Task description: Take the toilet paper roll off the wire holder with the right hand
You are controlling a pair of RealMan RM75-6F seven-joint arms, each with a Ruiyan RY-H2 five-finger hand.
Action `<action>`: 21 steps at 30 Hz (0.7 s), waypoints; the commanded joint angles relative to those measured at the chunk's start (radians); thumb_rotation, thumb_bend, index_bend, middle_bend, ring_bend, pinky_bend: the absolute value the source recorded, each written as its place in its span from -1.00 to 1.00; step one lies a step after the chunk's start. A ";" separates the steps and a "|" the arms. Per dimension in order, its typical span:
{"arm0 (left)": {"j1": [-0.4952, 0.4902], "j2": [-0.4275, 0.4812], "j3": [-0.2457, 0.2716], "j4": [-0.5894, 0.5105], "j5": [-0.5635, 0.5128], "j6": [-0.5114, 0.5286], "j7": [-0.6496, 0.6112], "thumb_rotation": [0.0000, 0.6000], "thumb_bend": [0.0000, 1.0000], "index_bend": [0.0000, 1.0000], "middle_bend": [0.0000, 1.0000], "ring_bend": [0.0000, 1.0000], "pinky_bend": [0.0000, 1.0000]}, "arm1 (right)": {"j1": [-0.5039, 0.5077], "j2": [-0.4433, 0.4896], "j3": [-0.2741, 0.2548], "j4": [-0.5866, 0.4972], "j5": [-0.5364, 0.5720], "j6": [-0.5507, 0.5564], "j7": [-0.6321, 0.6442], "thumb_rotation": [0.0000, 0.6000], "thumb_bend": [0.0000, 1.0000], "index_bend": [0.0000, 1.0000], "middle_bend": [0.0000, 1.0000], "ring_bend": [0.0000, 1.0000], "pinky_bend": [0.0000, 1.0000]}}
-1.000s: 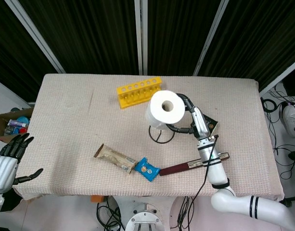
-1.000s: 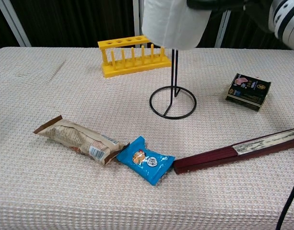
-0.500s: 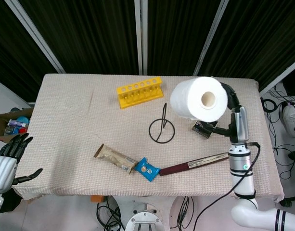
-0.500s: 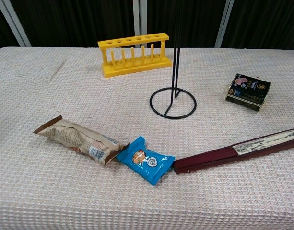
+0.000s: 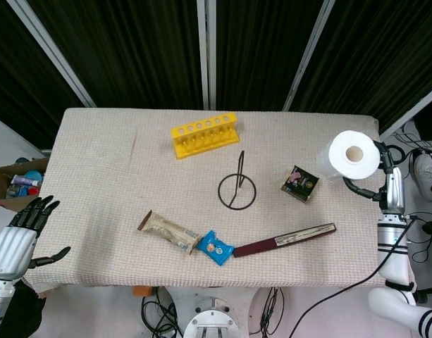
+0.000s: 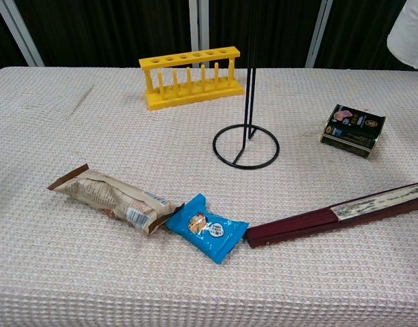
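The left hand (image 5: 15,236) hangs off the table's (image 5: 96,141) left edge, well left of the wire holder (image 5: 237,189), fingers spread and holding nothing. The holder stands bare mid-table, with open cloth all around its ring base. The toilet paper roll (image 5: 352,156), half a second ago just right of the holder, has swung toward the table's right edge. The right hand (image 5: 382,179) holds it there, fingers wrapped beneath it, forearm upright.

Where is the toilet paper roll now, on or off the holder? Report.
Off. The toilet paper roll is held by the right hand near the table's right edge; the wire holder stands bare.
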 commanded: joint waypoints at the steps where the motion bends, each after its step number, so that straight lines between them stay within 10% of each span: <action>1: -0.004 -0.002 -0.001 0.001 -0.004 -0.005 0.001 0.47 -0.69 -0.80 -0.89 -0.89 -0.57 | 0.082 -0.085 0.033 0.160 0.063 -0.123 0.067 1.00 -0.57 0.17 -0.02 -0.06 -0.02; 12: -0.008 -0.001 -0.006 0.011 -0.021 -0.014 -0.012 0.46 -0.69 -0.80 -0.89 -0.89 -0.57 | 0.275 -0.284 0.073 0.547 0.133 -0.355 0.072 1.00 -0.58 0.14 -0.07 -0.06 -0.04; 21: -0.015 -0.006 -0.007 0.022 -0.028 -0.026 -0.018 0.47 -0.69 -0.80 -0.89 -0.89 -0.57 | 0.311 -0.356 0.041 0.721 0.114 -0.466 0.127 1.00 -0.70 -0.46 -0.49 -0.50 -0.45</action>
